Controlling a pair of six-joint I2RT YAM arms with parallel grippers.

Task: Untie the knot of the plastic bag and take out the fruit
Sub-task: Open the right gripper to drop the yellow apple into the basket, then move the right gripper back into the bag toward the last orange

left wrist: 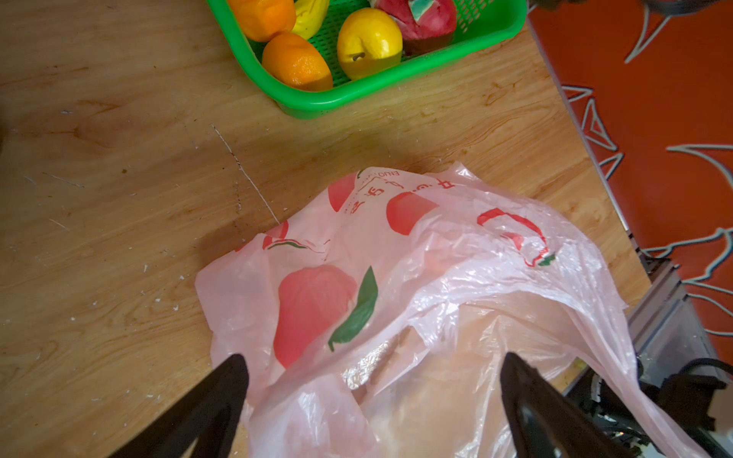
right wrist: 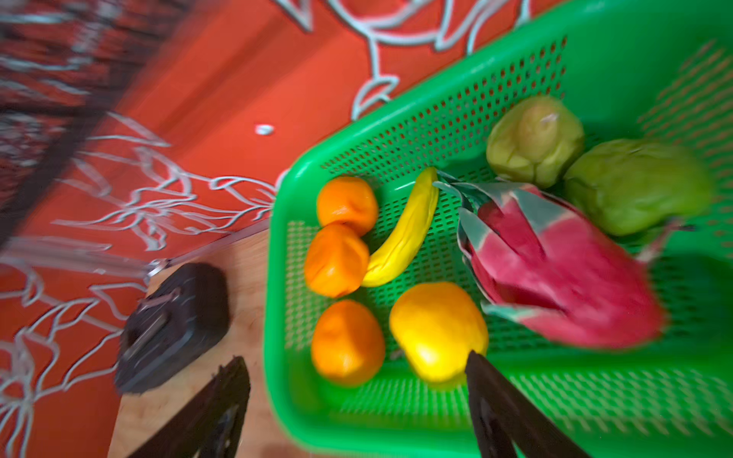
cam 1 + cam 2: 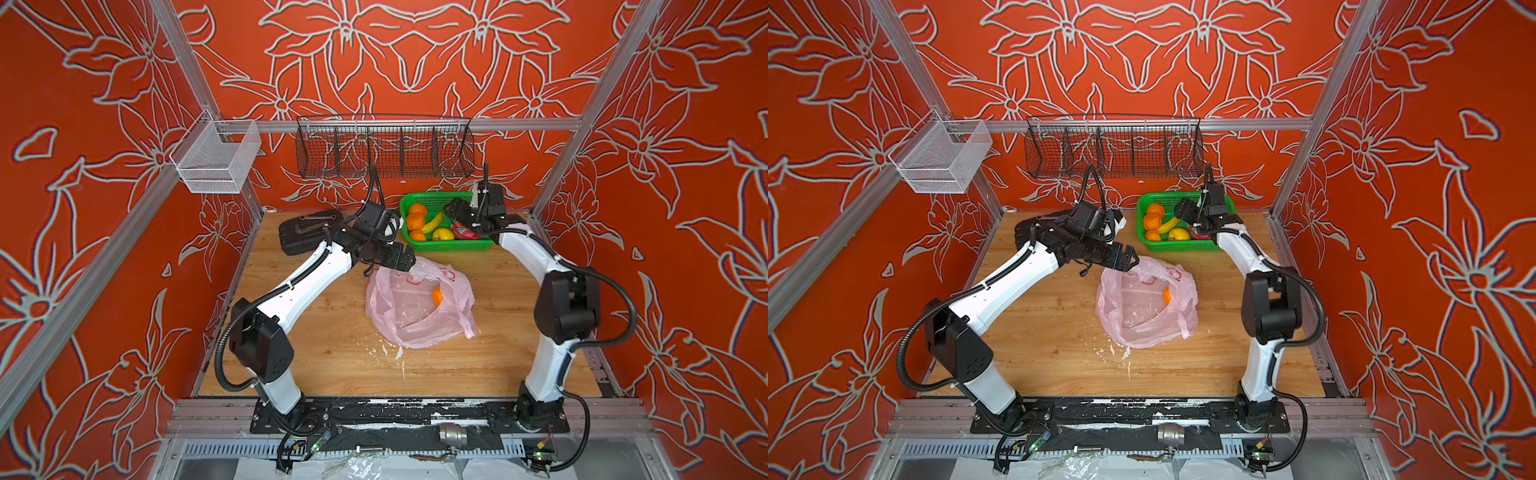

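Robot test cell, laboratory type. Aluminium frame [image 3: 519, 124] lined with red floral panels [image 3: 415, 50] encloses a wooden tabletop [image 3: 332, 357]. Left arm [image 3: 303, 286] and right arm [image 3: 523, 249] mounted on a black base plate [image 3: 415, 415] at its front edge.

4 oranges [image 2: 347, 343], 2 green fruits [image 2: 535, 138], 1 yellow fruit [image 2: 436, 329], 1 dragon fruit [image 2: 563, 269], 1 banana [image 2: 404, 234], 1 bag [image 3: 415, 316]

The plastic bag [image 3: 415, 320] lies on the table [image 3: 316, 353], one fruit [image 3: 437, 296] seemingly inside it, the basket [image 3: 453, 248] behind it.
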